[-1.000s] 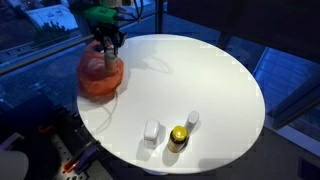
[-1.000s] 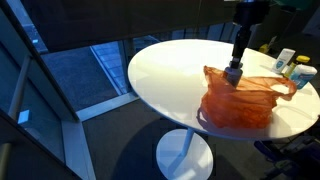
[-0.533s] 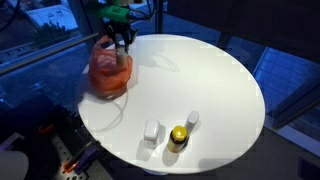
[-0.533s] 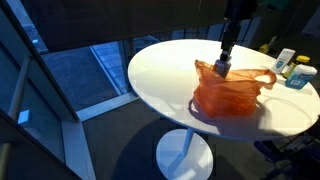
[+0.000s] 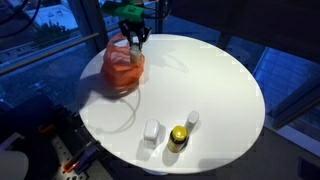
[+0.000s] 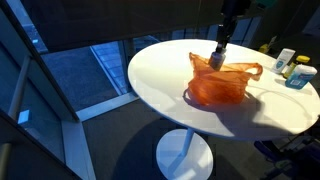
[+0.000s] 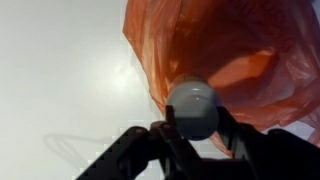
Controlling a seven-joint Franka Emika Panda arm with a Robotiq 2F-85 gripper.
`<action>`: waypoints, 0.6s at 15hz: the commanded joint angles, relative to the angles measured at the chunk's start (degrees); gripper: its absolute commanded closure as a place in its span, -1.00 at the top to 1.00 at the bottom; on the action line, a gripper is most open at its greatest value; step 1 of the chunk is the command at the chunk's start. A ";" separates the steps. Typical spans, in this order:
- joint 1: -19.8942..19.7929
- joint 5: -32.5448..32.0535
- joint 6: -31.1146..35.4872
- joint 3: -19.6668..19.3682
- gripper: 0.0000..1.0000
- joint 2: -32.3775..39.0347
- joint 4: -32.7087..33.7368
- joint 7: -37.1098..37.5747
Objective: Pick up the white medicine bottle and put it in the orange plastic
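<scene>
The white medicine bottle [image 7: 192,108] shows in the wrist view, its round white top between my dark fingers. My gripper [image 7: 197,128] is shut on it. The orange plastic bag [image 7: 235,50] hangs right behind and around the bottle. In both exterior views the gripper [image 5: 133,42] [image 6: 216,58] stands at the top of the bag [image 5: 122,68] [image 6: 220,85], which is bunched up under it on the round white table [image 5: 210,80]. The bottle's top shows between the gripper fingers in those views.
Near the table's front edge stand a small white box [image 5: 152,131], a yellow-lidded jar [image 5: 178,135] and a small white container [image 5: 192,119]. These show at the table's far side in an exterior view [image 6: 290,65]. Dark floor and glass railing surround the table.
The gripper has moved along the table rim away from the edge, and the orange bag has travelled with it.
</scene>
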 commanded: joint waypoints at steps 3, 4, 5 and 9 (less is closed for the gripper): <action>-1.09 -1.62 0.24 -1.03 -0.61 1.77 4.50 2.70; -1.20 -1.67 0.35 -1.22 -0.61 1.96 4.96 2.92; -1.33 -1.69 0.29 -1.40 -0.61 2.09 5.37 3.04; -1.23 -2.33 -0.32 -1.76 -0.61 1.70 5.04 3.67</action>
